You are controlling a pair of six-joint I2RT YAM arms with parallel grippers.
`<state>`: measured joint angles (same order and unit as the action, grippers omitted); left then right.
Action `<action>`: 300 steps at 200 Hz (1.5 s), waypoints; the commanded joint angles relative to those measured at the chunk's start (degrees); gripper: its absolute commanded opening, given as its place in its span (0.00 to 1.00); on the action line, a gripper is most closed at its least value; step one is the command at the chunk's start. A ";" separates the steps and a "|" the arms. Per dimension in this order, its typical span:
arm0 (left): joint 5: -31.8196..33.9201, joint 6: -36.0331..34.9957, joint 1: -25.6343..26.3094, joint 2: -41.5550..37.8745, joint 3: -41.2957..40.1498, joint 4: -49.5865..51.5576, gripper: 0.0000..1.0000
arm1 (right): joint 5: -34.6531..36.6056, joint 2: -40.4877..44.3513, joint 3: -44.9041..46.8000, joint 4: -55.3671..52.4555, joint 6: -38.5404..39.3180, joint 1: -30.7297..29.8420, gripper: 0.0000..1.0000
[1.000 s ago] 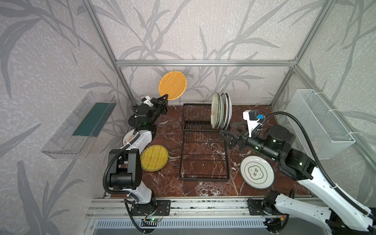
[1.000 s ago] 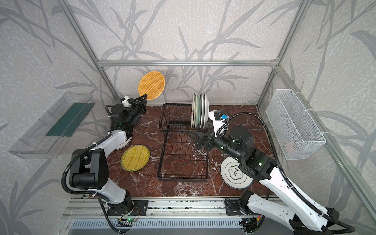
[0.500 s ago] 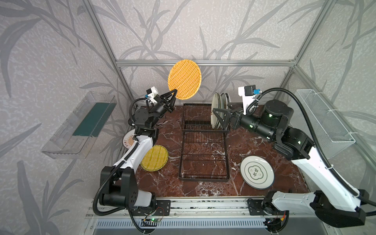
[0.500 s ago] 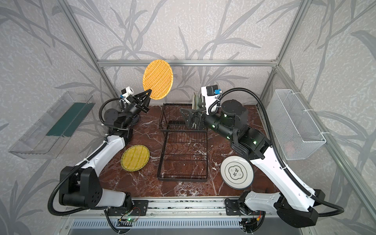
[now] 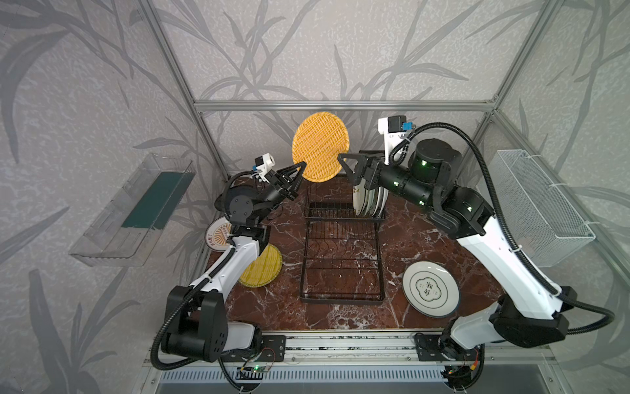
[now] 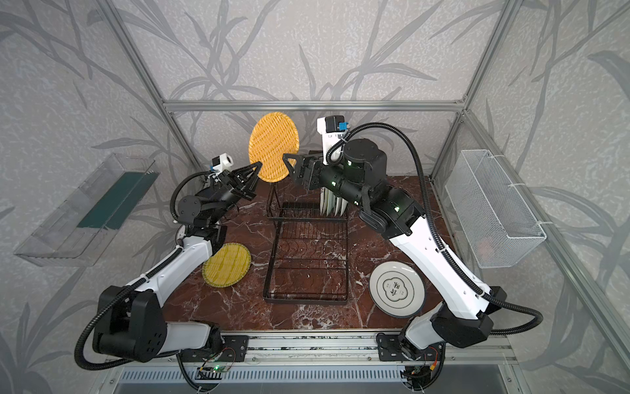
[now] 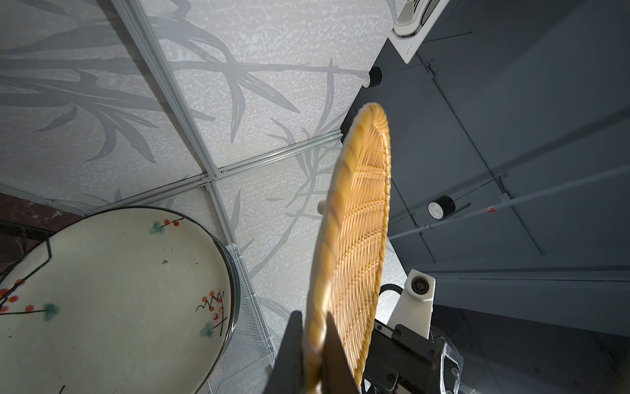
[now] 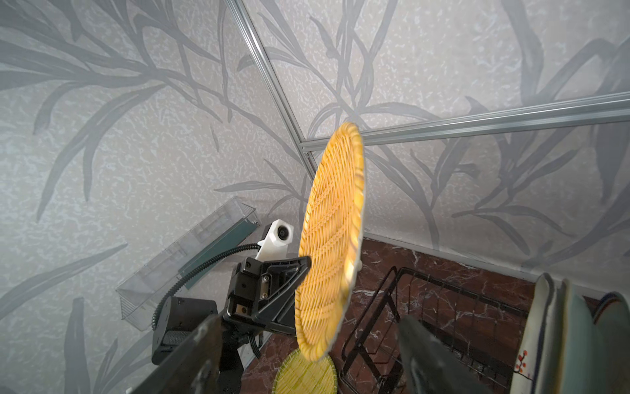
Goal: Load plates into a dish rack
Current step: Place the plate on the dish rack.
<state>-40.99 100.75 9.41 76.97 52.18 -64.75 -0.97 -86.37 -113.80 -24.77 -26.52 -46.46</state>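
My left gripper [image 5: 303,165] [image 6: 259,164] [image 7: 312,314] is shut on the rim of an orange woven plate [image 5: 320,146] [image 6: 273,146] [image 7: 358,221] [image 8: 332,238], holding it upright, high over the back of the black dish rack [image 5: 341,249] [image 6: 306,252] [image 8: 426,307]. My right gripper [image 5: 346,169] [image 6: 289,169] [image 8: 308,320] is open at the plate's opposite edge, one finger on each side, not touching it. Four plates [image 5: 370,201] [image 6: 332,204] [image 8: 562,341] stand in the rack's slots; the nearest is cream floral [image 7: 112,290].
On the table lie a yellow woven plate [image 5: 266,269] [image 6: 226,264] [image 8: 306,375], a sunburst plate [image 5: 218,233] partly under my left arm, and a green-emblem plate [image 5: 430,289] [image 6: 396,289]. A clear bin [image 5: 136,211] and a white mesh basket [image 5: 542,204] hang on the side walls.
My left gripper lifted the orange plate up and rightward toward the rack. My right arm rose higher to the plate's edge, and its jaws have narrowed somewhat.
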 commanded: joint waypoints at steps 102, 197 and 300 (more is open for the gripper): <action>-2.56 1.56 0.79 -1.18 -2.74 -8.76 0.00 | 3.65 -2.59 0.41 4.77 -7.98 -0.20 0.27; -4.59 -0.82 0.61 1.79 -3.01 -8.83 0.02 | 13.01 -3.07 0.81 6.12 -5.59 -3.84 0.00; -0.81 -35.26 -2.40 -12.75 2.95 47.55 0.82 | 35.21 -10.82 -18.87 -6.90 5.15 -9.34 0.00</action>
<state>-42.41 79.11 7.70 66.57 49.84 -40.14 22.37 -94.94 -125.05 -29.45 -27.18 -52.42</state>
